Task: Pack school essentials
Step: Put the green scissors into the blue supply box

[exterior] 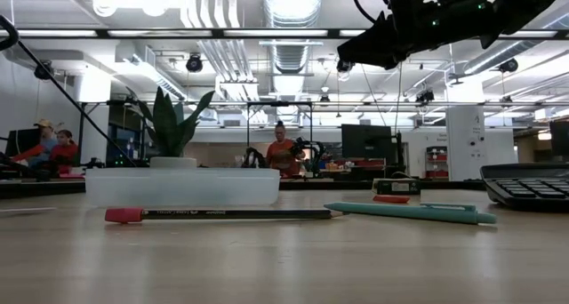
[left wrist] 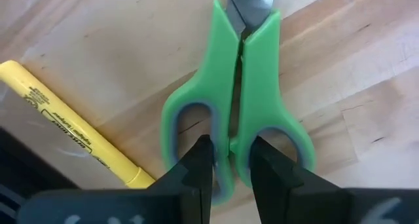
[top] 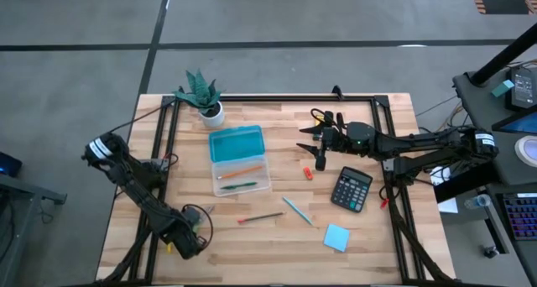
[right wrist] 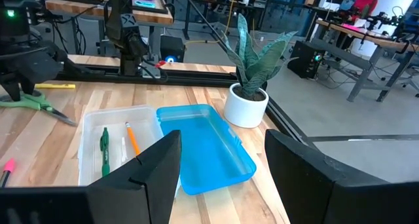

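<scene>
the left gripper (left wrist: 229, 168) is sitting low at the table's (top: 277, 237) near-left corner, w/ its fingers (left wrist: 196, 165) pinching the inner bars of the green-handled scissors (left wrist: 239, 93) btwn the two finger loops, touching them; scissors are lying flat on the wood w/ blades shut. a yellow highlighter (left wrist: 72, 129) is lying just beside the scissors.

the right gripper (top: 320, 141) is hovering above the table's far-right part, jaws standing apart & holding nothing, facing the clear pencil case (top: 242, 176) & its blue lid (top: 236, 143).

inside the case an orange pencil (right wrist: 133, 140) & a green pen (right wrist: 104, 149) are lying side by side. the potted plant (top: 204, 96) is standing just beyond the lid (at the table's far edge).

out on the wood: a small red piece (top: 308, 173) under the right arm, a calculator (top: 351, 189) near it, a teal pen (top: 297, 211) & a dark pencil w/ red end (top: 260, 218) mid-table, & a blue sticky pad (top: 336, 237) toward the near edge.

ppl are showing in the room behind.
</scene>
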Tool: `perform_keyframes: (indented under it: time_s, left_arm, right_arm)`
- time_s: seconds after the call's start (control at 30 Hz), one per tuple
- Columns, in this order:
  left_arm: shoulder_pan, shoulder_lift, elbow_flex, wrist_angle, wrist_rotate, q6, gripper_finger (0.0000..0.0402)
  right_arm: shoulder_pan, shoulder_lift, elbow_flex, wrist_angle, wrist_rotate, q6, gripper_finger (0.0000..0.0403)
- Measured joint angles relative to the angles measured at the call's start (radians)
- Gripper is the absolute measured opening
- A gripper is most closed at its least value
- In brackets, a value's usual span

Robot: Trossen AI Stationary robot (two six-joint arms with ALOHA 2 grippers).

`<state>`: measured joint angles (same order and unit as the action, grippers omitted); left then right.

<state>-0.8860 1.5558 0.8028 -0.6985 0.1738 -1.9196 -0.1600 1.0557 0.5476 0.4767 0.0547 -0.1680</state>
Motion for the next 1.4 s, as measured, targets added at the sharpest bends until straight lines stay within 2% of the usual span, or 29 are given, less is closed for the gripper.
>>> perform_keyframes:
  time_s: [0.47,0.53,0.6,0.67,0.73,0.9,1.17,1.27,1.4]
  left_arm:
    - [0.003,-0.088,0.128,0.012,-0.003,0.179,0.0056]
    - [0.02,-0.099,0.171,0.02,-0.045,0.24,0.0056]
    - [0.059,-0.1,0.211,0.021,-0.136,0.344,0.0056]
    - [0.121,-0.096,0.241,0.019,-0.241,0.487,0.0056]
    - [0.198,-0.092,0.257,0.016,-0.282,0.618,0.0056]
    - [0.427,-0.092,0.255,-0.009,-0.274,0.97,0.0056]
    - [0.782,-0.082,0.244,-0.237,-0.254,1.459,0.0056]
    - [0.876,-0.064,0.237,-0.212,-0.266,1.614,0.0056]
    - [0.937,-0.023,0.236,-0.225,-0.268,1.731,0.0056]
  right_arm:
    - [0.0,0.0,0.0,-0.001,0.0,0.0,0.021]
    - [0.0,0.0,0.0,-0.001,0.0,0.0,0.021]
    - [-0.001,0.0,0.0,-0.001,0.0,-0.005,0.021]
    - [-0.001,0.0,0.0,-0.001,0.0,-0.006,0.021]
    - [-0.002,0.0,0.0,-0.001,0.0,-0.007,0.021]
    - [-0.005,0.0,0.0,-0.001,0.001,-0.008,0.021]
    - [-0.005,0.0,0.0,-0.01,0.001,-0.017,0.021]
    - [-0.005,0.0,0.0,-0.01,0.0,-0.018,0.021]
    - [-0.005,0.0,0.0,-0.015,0.0,-0.017,0.021]
